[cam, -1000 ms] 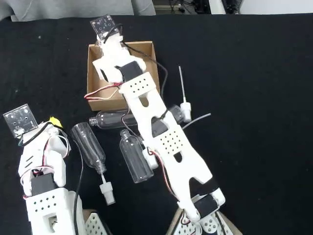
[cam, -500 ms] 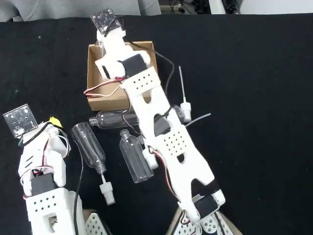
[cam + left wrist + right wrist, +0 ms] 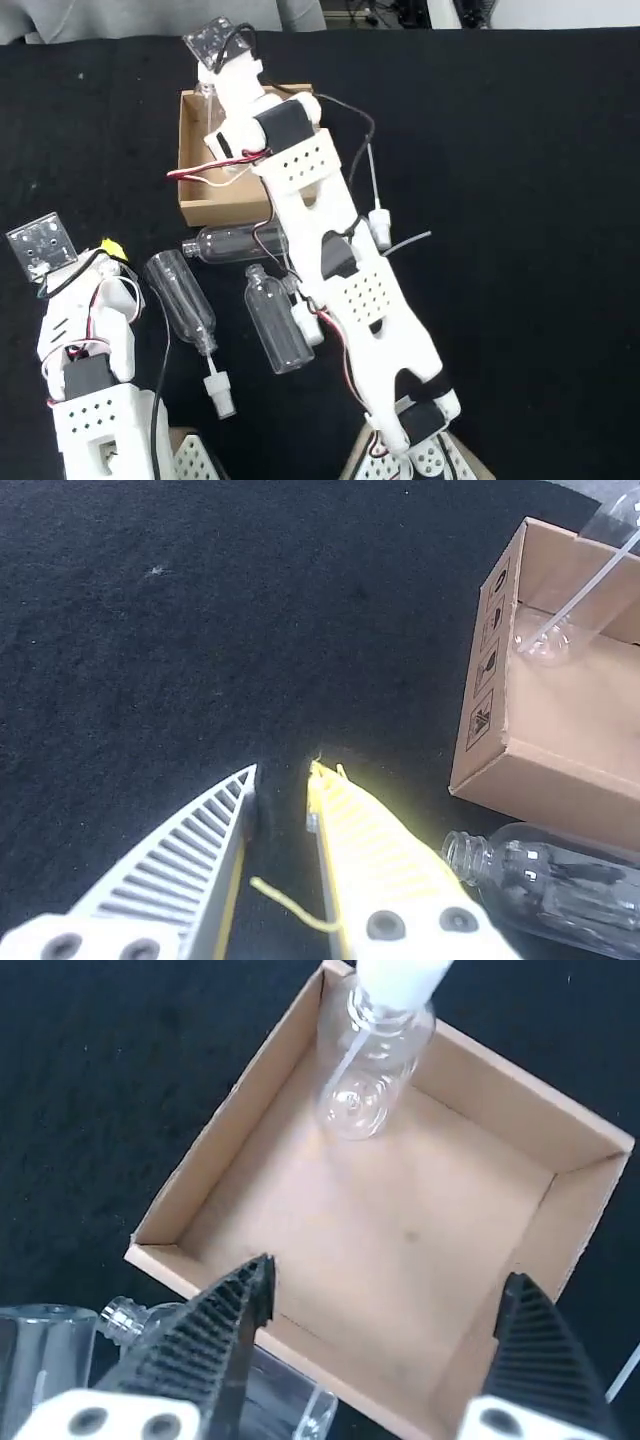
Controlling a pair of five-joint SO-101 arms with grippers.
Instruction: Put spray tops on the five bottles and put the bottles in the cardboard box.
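Right hand (image 3: pixel 388 1272) has shifted farther over the brown cardboard box (image 3: pixel 196 1182), spread wide and empty. The clear plastic bottle with white spray top (image 3: pixel 372 1065) stands released in the box corner. One bottle boxed, others remain.

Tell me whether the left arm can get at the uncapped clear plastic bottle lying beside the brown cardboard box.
Probably yes. The left gripper sits near the open neck of the uncapped clear plastic bottle, with bare black cloth between; the right arm crosses only its far end.
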